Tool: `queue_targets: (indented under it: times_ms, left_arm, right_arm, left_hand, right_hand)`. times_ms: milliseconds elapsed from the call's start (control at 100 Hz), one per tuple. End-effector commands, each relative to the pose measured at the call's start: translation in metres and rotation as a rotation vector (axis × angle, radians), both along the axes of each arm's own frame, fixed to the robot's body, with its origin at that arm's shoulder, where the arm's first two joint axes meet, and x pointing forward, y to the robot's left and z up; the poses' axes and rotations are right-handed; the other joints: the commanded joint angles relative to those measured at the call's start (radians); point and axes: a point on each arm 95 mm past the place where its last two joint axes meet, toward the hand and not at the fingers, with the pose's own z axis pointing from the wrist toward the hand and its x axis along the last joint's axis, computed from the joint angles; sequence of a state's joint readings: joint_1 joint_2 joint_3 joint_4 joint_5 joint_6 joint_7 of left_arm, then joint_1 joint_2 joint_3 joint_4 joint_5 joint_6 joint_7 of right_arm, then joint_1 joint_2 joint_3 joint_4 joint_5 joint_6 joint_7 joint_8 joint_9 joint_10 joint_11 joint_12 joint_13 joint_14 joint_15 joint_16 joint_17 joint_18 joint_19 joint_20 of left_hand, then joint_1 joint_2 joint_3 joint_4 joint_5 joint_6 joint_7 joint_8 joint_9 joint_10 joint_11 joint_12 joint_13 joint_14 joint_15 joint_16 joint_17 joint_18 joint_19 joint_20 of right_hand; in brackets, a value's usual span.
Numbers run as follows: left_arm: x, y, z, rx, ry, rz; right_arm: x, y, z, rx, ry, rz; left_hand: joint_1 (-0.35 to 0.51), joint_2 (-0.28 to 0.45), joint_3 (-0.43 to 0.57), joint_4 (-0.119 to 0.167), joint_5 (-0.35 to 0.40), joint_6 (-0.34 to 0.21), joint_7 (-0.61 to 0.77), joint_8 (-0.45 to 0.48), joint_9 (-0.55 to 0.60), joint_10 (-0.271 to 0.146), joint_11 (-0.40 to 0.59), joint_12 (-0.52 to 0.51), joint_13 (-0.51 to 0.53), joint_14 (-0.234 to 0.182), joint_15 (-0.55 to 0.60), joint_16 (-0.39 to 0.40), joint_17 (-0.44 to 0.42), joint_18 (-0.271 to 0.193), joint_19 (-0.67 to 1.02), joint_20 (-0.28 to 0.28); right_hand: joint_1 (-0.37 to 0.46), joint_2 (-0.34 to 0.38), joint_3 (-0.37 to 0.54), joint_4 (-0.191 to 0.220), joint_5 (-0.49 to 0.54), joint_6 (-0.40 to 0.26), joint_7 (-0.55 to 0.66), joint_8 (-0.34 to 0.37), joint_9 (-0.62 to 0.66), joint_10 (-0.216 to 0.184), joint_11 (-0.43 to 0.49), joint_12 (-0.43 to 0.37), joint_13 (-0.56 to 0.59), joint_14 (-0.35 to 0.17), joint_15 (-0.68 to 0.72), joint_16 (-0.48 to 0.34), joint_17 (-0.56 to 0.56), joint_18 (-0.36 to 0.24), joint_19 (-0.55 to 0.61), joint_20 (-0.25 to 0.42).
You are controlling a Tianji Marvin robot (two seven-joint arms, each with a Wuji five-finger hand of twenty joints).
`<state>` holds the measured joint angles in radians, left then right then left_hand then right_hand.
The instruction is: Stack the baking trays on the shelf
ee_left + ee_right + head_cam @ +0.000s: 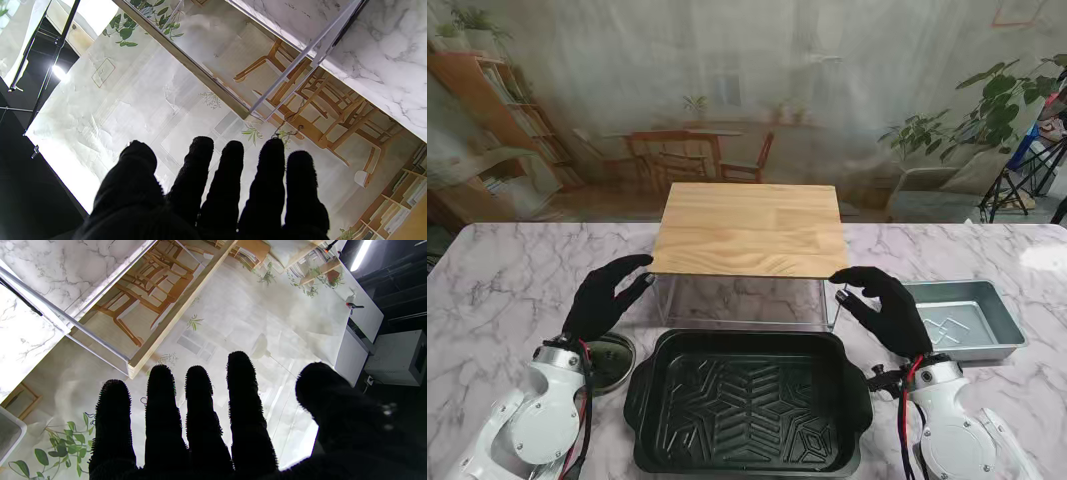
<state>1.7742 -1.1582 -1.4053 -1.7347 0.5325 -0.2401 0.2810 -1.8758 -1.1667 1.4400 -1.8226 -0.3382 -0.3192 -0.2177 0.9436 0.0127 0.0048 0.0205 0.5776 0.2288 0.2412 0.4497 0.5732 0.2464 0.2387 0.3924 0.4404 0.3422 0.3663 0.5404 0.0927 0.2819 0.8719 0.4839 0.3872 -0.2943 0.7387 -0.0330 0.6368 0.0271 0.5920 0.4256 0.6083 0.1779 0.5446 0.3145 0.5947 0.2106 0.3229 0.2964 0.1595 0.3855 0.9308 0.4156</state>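
Marble counter (497, 290) carries everything we work with, white with grey veins, and behind it hangs a printed backdrop of a room with chairs and bookshelves. Largest on it is the shelf (749, 228), a pale wooden top on clear walls, standing at the middle of the counter, farther from us than both trays. Just nearer to us, close against its open front, lies the black baking tray (749, 410), its long axis running left to right, parallel to the shelf's front edge, its patterned bottom empty. Our two hands flank it evenly, so we judge a two-handed lift by its short ends the natural move, then up and away from us onto the wooden top. The smaller grey baking tray (965, 320) sits to the right of the shelf, near the right hand (882, 305) and well apart from the left hand (609, 298). A round dark lid-like disc (605, 362) lies by the left wrist; we cannot tell what it is. Both hands hover with fingers spread and hold nothing; each wrist view shows the gloved fingers (230, 180) (200, 406) apart, pointing past a shelf corner.
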Motion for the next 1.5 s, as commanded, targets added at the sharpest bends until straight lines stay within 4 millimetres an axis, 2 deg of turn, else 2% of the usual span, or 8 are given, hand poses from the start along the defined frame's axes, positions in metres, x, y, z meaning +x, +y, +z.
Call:
queue_targets:
  times_ms: [0, 330, 520, 790, 1130, 1220, 1350, 1490]
  left_arm:
    - [0.0, -0.003, 0.0, 0.002, 0.008, -0.011]
    - [0.002, -0.004, 0.0, 0.003, 0.015, -0.019]
    - [0.002, -0.003, -0.003, 0.009, 0.02, -0.008]
    - [0.004, -0.004, -0.006, 0.019, 0.036, -0.002]
    - [0.005, -0.003, -0.006, 0.026, 0.041, 0.002]
    - [0.006, -0.003, -0.006, 0.029, 0.04, 0.005]
    - [0.006, -0.003, -0.007, 0.031, 0.043, 0.007]
    - [0.006, -0.003, -0.006, 0.031, 0.043, 0.01]
  right_arm:
    - [-0.002, 0.0, -0.002, 0.002, 0.004, 0.001]
    - [-0.006, -0.001, -0.004, -0.014, 0.009, 0.004]
    - [-0.015, -0.013, -0.005, -0.054, 0.006, -0.029]
    - [-0.032, -0.033, -0.012, -0.283, 0.043, -0.113]
    - [-0.028, -0.033, -0.042, -0.566, 0.176, -0.212]
    - [-0.025, -0.03, -0.047, -0.62, 0.227, -0.236]
    - [-0.023, -0.025, -0.053, -0.7, 0.278, -0.238]
    - [-0.021, -0.016, -0.055, -0.723, 0.307, -0.222]
  left_hand:
    - [0.014, 0.05, -0.026, -0.01, 0.009, 0.005, -0.004, -0.003, 0.016, -0.003, 0.015, -0.006, 0.01, 0.006, 0.02, 0.005, -0.009, 0.009, 0.023, 0.006]
    - [0.013, 0.05, -0.027, -0.011, 0.012, 0.005, -0.003, -0.002, 0.018, -0.002, 0.014, -0.006, 0.01, 0.006, 0.02, 0.005, -0.009, 0.008, 0.023, 0.006]
    - [0.014, 0.051, -0.026, -0.01, 0.007, 0.005, -0.006, -0.003, 0.016, -0.002, 0.015, -0.006, 0.009, 0.005, 0.019, 0.005, -0.011, 0.009, 0.021, 0.005]
    - [0.014, 0.052, -0.026, -0.01, 0.009, 0.004, -0.005, -0.002, 0.016, -0.003, 0.015, -0.006, 0.009, 0.007, 0.019, 0.005, -0.011, 0.01, 0.021, 0.005]
    - [0.014, 0.052, -0.027, -0.01, 0.011, 0.004, -0.004, -0.002, 0.02, -0.004, 0.014, -0.006, 0.011, 0.006, 0.019, 0.005, -0.013, 0.013, 0.019, 0.005]
    - [0.013, 0.051, -0.027, -0.01, 0.012, 0.005, -0.003, -0.002, 0.02, -0.003, 0.015, -0.006, 0.012, 0.007, 0.019, 0.005, -0.013, 0.013, 0.018, 0.005]
    - [0.015, 0.051, -0.026, -0.01, 0.012, 0.004, -0.003, -0.002, 0.021, -0.003, 0.014, -0.006, 0.012, 0.006, 0.019, 0.006, -0.012, 0.014, 0.018, 0.005]
    - [0.014, 0.052, -0.026, -0.01, 0.013, 0.003, -0.003, -0.001, 0.021, -0.003, 0.014, -0.006, 0.013, 0.006, 0.019, 0.006, -0.013, 0.014, 0.018, 0.005]
  right_hand:
    - [-0.043, 0.008, -0.008, -0.022, -0.033, -0.034, 0.017, -0.009, -0.021, -0.017, 0.021, 0.007, -0.015, -0.032, -0.045, 0.009, -0.014, -0.021, -0.012, 0.016]
    - [-0.046, 0.001, -0.011, -0.023, -0.036, -0.038, 0.017, -0.008, -0.023, -0.017, 0.025, 0.013, -0.015, -0.031, -0.038, 0.013, -0.011, -0.02, -0.014, 0.027]
    - [-0.096, -0.024, -0.035, -0.033, -0.064, -0.034, 0.015, -0.007, -0.054, -0.011, 0.039, 0.028, -0.022, -0.029, -0.011, 0.031, -0.002, -0.036, 0.014, 0.051]
    - [-0.172, -0.113, -0.055, -0.063, -0.156, -0.001, 0.013, -0.002, -0.21, 0.004, 0.128, 0.101, -0.111, -0.039, 0.119, 0.102, -0.024, -0.093, 0.076, 0.079]
    - [-0.172, -0.159, -0.112, -0.063, -0.148, 0.017, 0.038, 0.034, -0.326, 0.007, 0.155, 0.146, -0.187, -0.06, 0.149, 0.119, -0.05, -0.123, 0.086, 0.093]
    - [-0.155, -0.181, -0.12, -0.057, -0.144, 0.022, 0.05, 0.063, -0.343, 0.014, 0.197, 0.186, -0.19, -0.055, 0.206, 0.151, -0.032, -0.136, 0.139, 0.123]
    - [-0.146, -0.2, -0.124, -0.053, -0.15, 0.031, 0.065, 0.096, -0.308, 0.011, 0.284, 0.276, -0.154, -0.05, 0.4, 0.26, 0.03, -0.159, 0.286, 0.187]
    - [-0.155, -0.194, -0.126, -0.054, -0.159, 0.042, 0.067, 0.101, -0.28, 0.01, 0.317, 0.321, -0.119, -0.051, 0.515, 0.318, 0.074, -0.171, 0.375, 0.211]
